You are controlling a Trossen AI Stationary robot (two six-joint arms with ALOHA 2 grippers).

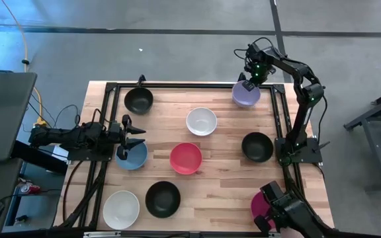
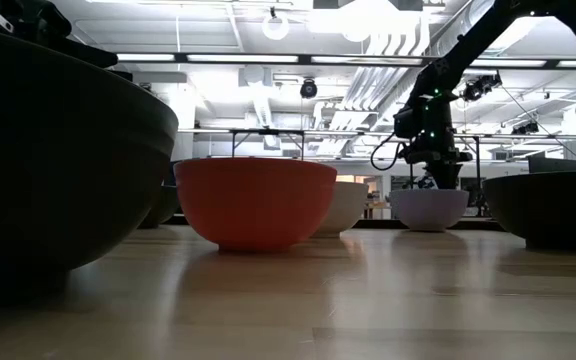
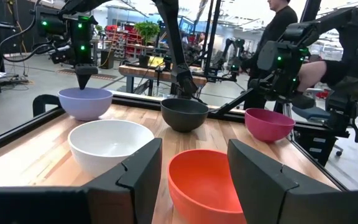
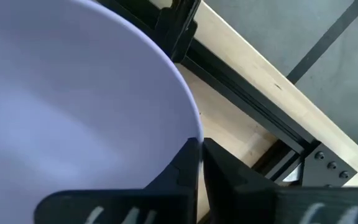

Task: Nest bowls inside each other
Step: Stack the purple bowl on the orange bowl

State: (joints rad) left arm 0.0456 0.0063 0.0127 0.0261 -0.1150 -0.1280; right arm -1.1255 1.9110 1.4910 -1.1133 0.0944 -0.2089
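Nine bowls stand on their bases on the wooden table: black (image 1: 138,100), white (image 1: 201,121), lavender (image 1: 246,96), black (image 1: 257,147), red (image 1: 186,158), blue (image 1: 132,157), white (image 1: 121,209), black (image 1: 162,199) and magenta (image 1: 262,206). My right gripper (image 1: 248,84) points down at the lavender bowl (image 4: 73,112) by the far right corner and is shut on its rim. My left gripper (image 1: 136,137) is open at the blue bowl's far-left side. In its wrist view the left gripper (image 3: 194,180) frames the red bowl (image 3: 204,183); the blue bowl is out of that view. My right gripper pinches the lavender bowl's rim (image 4: 194,134), one finger (image 4: 182,168) on the inside and one (image 4: 225,171) on the outside. It comes from above, pointing down. The bowl (image 2: 430,208) sits upright with its base on the table.
A black metal frame (image 1: 280,119) runs around the tabletop, with the arm bases at the left and right edges. A second dark device (image 1: 290,211) sits at the near right corner beside the magenta bowl. A person (image 3: 284,25) stands beyond the table. Bare wood lies between the bowls.
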